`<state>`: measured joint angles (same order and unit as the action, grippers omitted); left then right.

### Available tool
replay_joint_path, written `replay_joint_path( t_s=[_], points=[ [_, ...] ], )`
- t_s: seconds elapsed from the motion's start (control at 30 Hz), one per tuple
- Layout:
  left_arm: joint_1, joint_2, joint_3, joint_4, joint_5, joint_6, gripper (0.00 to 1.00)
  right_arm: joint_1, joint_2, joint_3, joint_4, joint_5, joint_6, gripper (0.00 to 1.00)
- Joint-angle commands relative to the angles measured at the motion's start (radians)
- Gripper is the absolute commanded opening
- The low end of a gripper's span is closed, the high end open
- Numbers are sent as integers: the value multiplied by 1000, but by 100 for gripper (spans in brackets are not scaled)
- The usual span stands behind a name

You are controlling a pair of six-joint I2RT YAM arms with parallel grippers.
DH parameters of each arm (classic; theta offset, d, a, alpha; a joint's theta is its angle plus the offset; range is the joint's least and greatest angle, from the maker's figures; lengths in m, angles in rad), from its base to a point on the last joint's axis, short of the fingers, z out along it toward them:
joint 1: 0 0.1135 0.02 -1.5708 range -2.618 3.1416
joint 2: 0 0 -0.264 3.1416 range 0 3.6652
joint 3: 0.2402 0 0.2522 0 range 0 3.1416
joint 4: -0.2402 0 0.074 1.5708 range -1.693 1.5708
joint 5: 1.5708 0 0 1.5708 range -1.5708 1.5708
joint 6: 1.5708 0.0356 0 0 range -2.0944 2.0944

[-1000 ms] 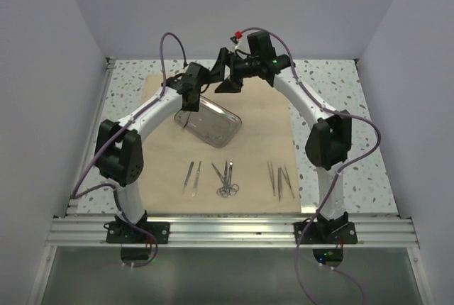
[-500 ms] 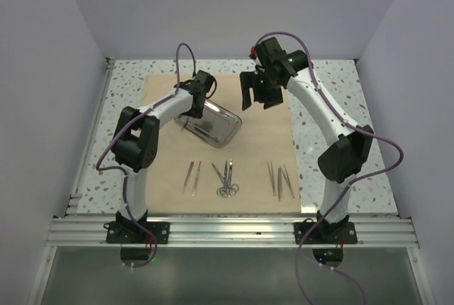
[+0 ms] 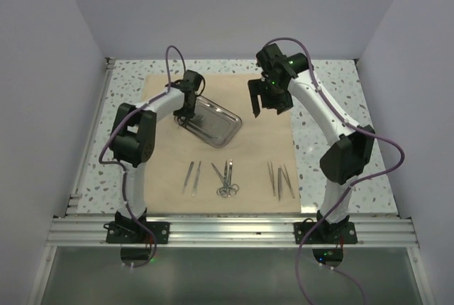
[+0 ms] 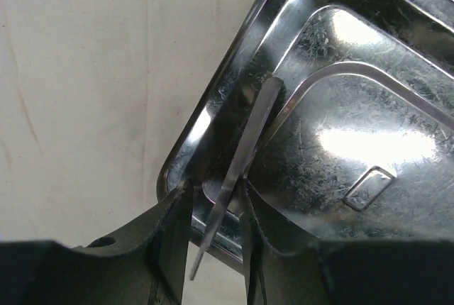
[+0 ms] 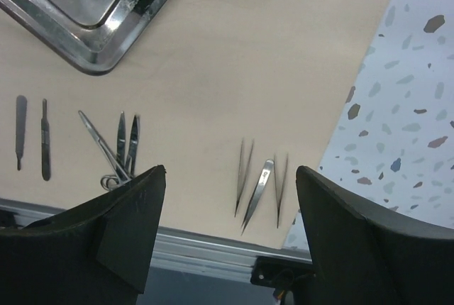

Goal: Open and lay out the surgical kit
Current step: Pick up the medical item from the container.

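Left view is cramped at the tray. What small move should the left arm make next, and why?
Probably close the left jaws on the thin steel tool: it lies across the tray rim between them, seemingly not yet pinched, so lifting now would likely leave it behind.

White links (image 3: pixel 159 105), black joint housings (image 3: pixel 131 143), looping purple cables (image 3: pixel 167 64), green LED (image 3: pixel 273 73), black wedge-shaped claw fingers (image 5: pixel 131 227).

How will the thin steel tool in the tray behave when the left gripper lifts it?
Probably stiff: the thin steel tool looks solid. Polished and narrow, it may slip or pivot in the left gripper.
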<state>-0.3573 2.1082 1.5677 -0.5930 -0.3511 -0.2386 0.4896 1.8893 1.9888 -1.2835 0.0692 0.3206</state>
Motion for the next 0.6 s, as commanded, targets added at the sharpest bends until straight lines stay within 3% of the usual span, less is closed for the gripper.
replay_joint_path(
  t_s=[0.0, 0.27, 0.53, 0.57],
  points=[
    [9, 18, -11, 41, 69, 21, 36, -17, -29, 25, -43, 40, -11, 79],
    [18, 36, -20, 45, 161, 16, 31, -31, -21, 27, -51, 49, -9, 79],
    [55, 101, 17, 10, 189, 9, 9, -40, -33, 2, -39, 32, -17, 79],
    [60, 105, 28, 7, 190, 9, 1, -43, -33, 2, -37, 27, -15, 78]
  ],
)
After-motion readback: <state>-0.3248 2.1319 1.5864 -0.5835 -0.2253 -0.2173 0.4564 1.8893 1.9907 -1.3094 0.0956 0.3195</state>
